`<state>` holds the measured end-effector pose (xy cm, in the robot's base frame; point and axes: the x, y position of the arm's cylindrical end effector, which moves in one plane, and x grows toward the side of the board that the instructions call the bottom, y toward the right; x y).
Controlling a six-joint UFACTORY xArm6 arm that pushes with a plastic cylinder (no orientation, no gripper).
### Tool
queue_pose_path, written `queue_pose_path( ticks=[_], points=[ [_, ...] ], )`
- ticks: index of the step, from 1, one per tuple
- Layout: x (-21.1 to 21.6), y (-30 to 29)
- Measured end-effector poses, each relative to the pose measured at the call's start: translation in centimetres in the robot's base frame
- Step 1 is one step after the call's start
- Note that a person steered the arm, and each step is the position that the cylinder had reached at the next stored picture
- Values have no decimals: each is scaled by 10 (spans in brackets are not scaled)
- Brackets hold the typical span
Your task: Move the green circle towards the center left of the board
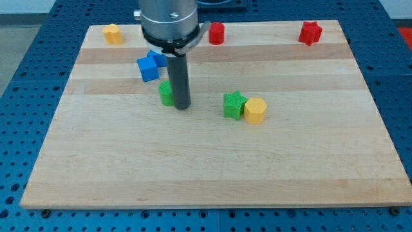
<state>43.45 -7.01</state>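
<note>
The green circle (166, 93) lies left of the board's middle, partly hidden behind my rod. My tip (182, 106) rests on the board right against the green circle's right side. A green star (234, 105) lies right of the tip, touching a yellow hexagon (255, 111) on its right.
A blue cube (147, 69) and another blue block (156, 57) lie just above the green circle, the second partly behind the rod. A yellow block (112, 33) is at the top left, a red cylinder (216, 33) at top centre, a red star (309, 32) at top right. The wooden board (206, 167) sits on a blue surface.
</note>
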Motion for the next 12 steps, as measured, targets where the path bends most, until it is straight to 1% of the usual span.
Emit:
queue_pose_path(
  ticks=[3,5,9,10,12],
  points=[
    [-37,-7],
    [-54,-10],
    [-54,-100],
    [-49,-113],
    [-48,-117]
  ],
)
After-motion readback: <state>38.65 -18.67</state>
